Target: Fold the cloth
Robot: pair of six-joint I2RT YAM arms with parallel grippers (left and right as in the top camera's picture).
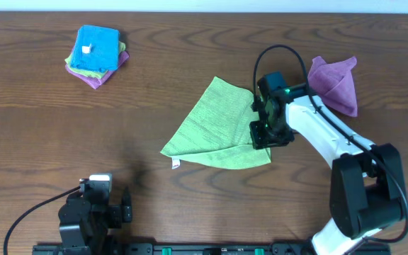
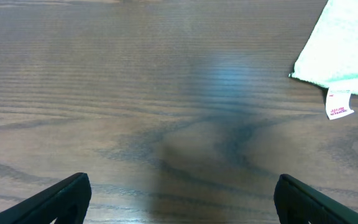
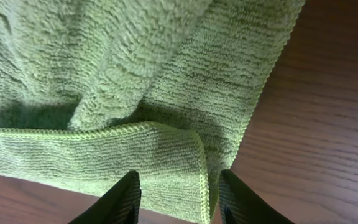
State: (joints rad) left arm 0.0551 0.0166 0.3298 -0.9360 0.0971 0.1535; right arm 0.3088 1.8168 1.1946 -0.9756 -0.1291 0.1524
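You've one cloth [image 1: 214,127], one purple cloth [image 1: 335,83], one folded stack [image 1: 96,55]. Right gripper [image 3: 179,186] hovers part open over the cloth's edge; left gripper [image 2: 182,186] gapes, empty.

The cloth [image 1: 214,131] is a lime-green microfibre square lying a little right of the middle of the tabletop [image 1: 190,57], turned corner-on so it reads as a rough triangle. Its left part lies flat. Its right side is bunched and doubled over, the stitched hem uppermost. A white tag [image 1: 176,164] sticks out at the near-left corner.
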